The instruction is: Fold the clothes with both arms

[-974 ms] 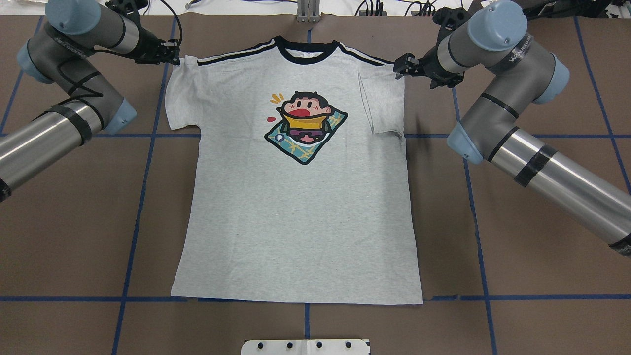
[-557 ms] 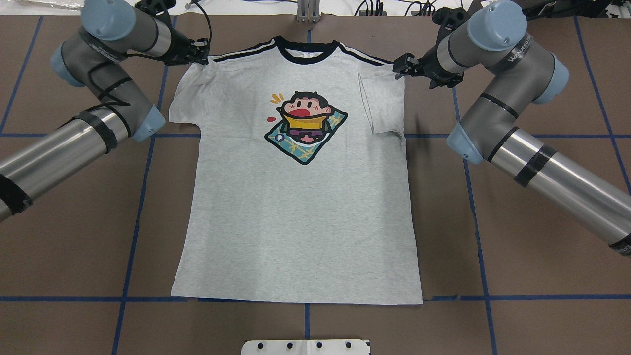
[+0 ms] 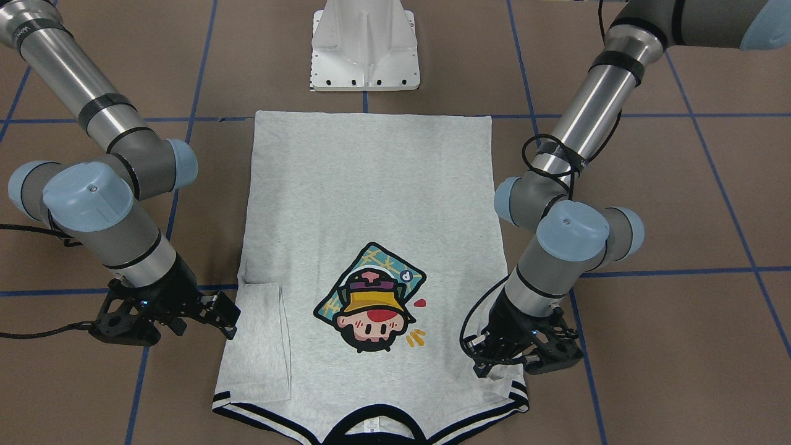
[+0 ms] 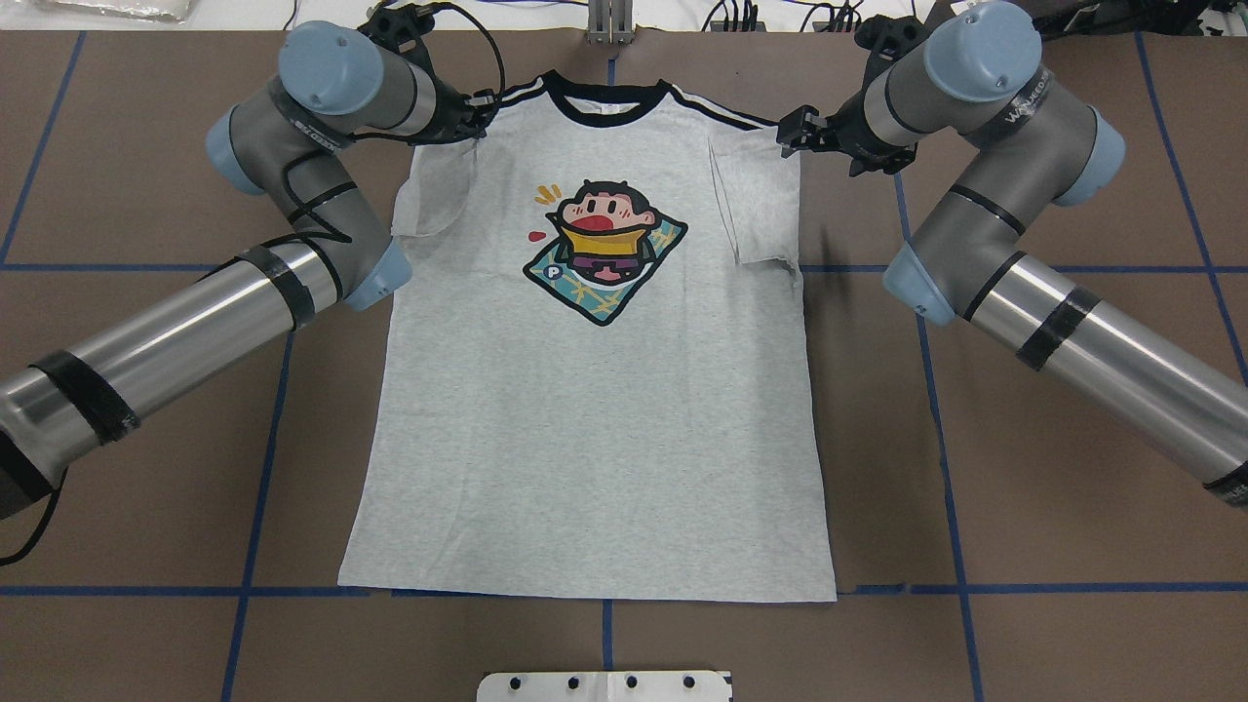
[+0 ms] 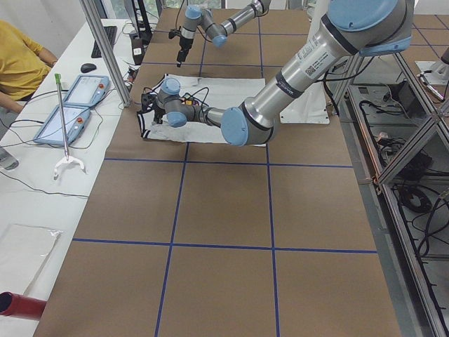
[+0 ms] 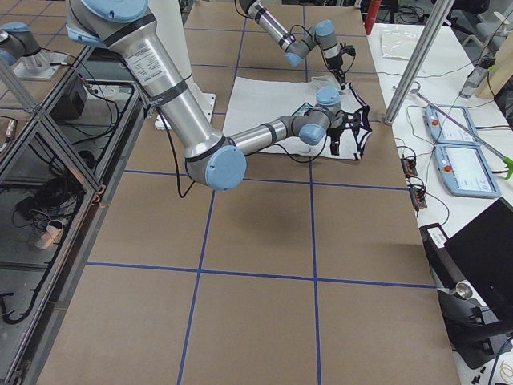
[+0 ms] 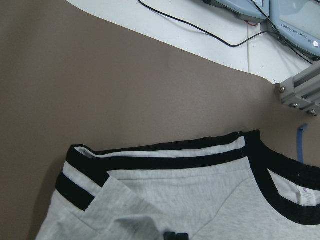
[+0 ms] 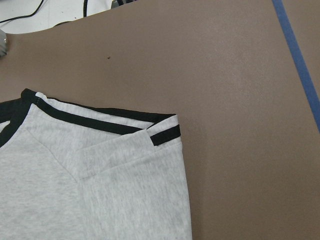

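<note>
The T-shirt (image 4: 595, 439) lies top-to-bottom on the bench (image 4: 1024, 487), collar (image 4: 604, 118) at frame top — the left hand (image 4: 480, 105) pinches its sleeve (image 4: 429, 195), the right hand (image 4: 788, 134) gapes empty just beside it.

Left arm (image 4: 175, 341), right arm (image 4: 1092, 341): polished silver tubes banded with black tape; dark grey joints, round light-blue caps. White lettering on wrist housings. Black cable (image 4: 322, 195) zigzags over left elbow joint. White pedestal base (image 3: 366, 46), dark bolt heads along edge.
</note>
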